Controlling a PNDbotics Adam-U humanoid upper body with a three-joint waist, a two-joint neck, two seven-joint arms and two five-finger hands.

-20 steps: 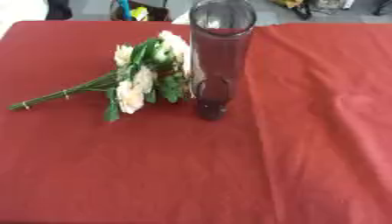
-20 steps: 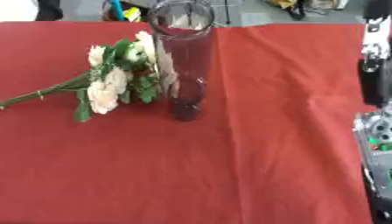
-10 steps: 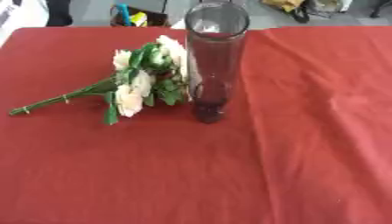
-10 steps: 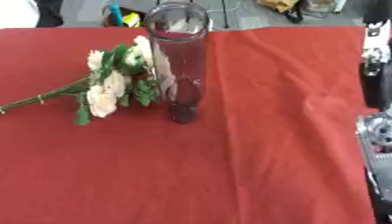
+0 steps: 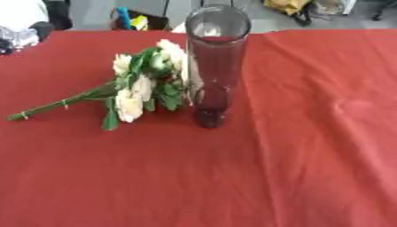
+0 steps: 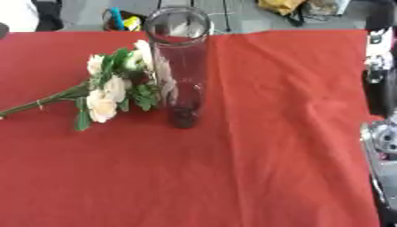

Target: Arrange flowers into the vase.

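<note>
A tall clear glass vase (image 5: 215, 66) stands upright on the red tablecloth (image 5: 294, 133), a little behind the middle. Nothing is in it. Just left of the vase lies a bunch of cream-white flowers (image 5: 139, 86) with green leaves, the blooms almost touching the glass. Its green stems (image 5: 54, 106) point to the left. Part of my left hand shows at the far left edge of the left eye view. Black and silver parts of my right arm (image 6: 381, 133) run along the right edge of the right eye view, well apart from the vase; I cannot make out the hand there.
The red cloth covers the whole table, with a crease down its middle. Beyond the far edge (image 5: 310, 30) lie bags and small coloured items on the floor, and white cloth shows at the far left corner (image 5: 19, 17).
The whole picture has shifted slightly, so the camera moved. Vase and flowers keep their places on the cloth.
</note>
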